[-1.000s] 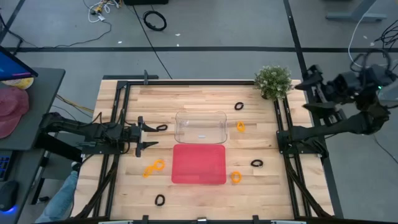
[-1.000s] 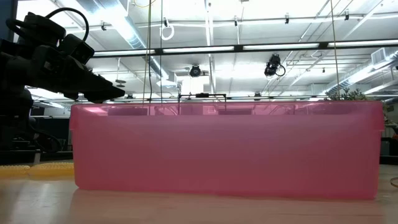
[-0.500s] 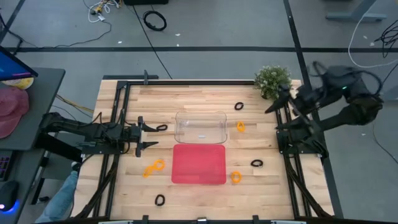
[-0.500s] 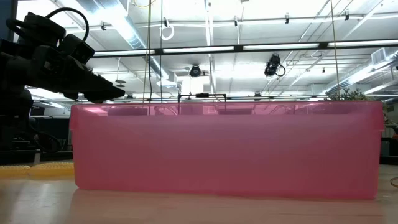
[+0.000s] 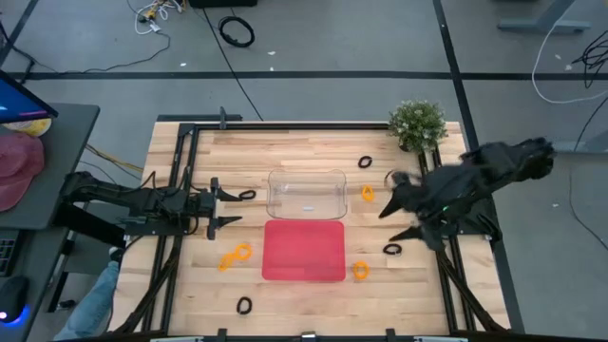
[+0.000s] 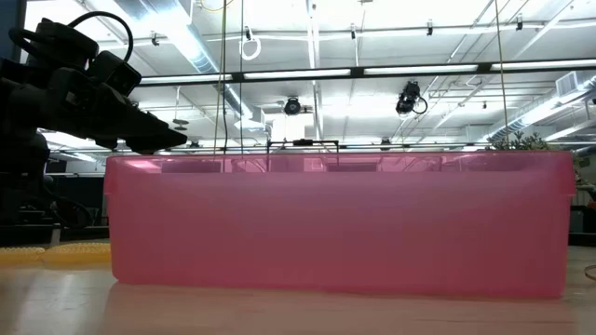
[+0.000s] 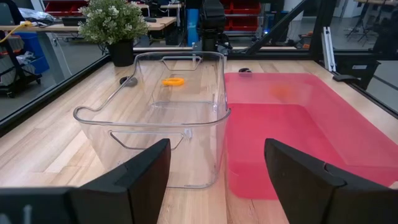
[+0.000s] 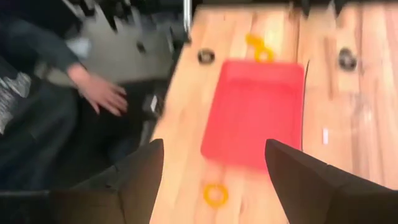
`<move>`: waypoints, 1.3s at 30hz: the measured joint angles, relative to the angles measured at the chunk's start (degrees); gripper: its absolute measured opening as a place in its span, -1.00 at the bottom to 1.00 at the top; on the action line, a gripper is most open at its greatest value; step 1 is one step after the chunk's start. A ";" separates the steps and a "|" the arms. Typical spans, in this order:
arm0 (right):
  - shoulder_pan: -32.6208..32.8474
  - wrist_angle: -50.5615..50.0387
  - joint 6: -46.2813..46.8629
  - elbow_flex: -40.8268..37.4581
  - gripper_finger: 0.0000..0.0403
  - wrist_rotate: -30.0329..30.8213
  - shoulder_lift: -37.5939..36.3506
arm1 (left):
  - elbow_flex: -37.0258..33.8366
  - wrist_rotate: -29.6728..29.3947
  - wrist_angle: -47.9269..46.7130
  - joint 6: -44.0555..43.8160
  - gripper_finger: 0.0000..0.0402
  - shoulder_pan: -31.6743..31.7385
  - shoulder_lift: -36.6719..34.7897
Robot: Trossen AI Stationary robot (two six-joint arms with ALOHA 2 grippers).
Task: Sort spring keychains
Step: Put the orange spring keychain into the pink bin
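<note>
High view: eight spring keychains loose on table, none sorted yet.
Scattered around red tray and clear bin, presumably one per colour. Right gripper spread wide, empty, above black keychain; left gripper likewise wide, empty, waiting beside bin. Low view blocked by tray wall; right wrist view blurred.

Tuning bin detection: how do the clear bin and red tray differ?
The clear bin is transparent, the red tray tinted red. In the high view the clear bin lies nearer the plant, the red tray toward the opposite table edge. Clear bin walls look taller in the left wrist view. Both are empty, rectangular and adjacent.
</note>
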 joint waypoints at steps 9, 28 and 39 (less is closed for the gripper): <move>4.69 -7.58 1.00 -0.02 0.40 6.20 8.79 | 0.00 -0.02 0.01 0.00 0.30 0.00 0.00; 4.58 0.17 3.74 -18.45 0.40 5.96 14.23 | -0.01 -0.01 0.01 0.00 0.30 -0.01 0.00; 4.60 12.09 3.94 -32.55 0.40 3.94 14.18 | -0.02 0.00 0.00 0.00 0.30 0.00 -0.01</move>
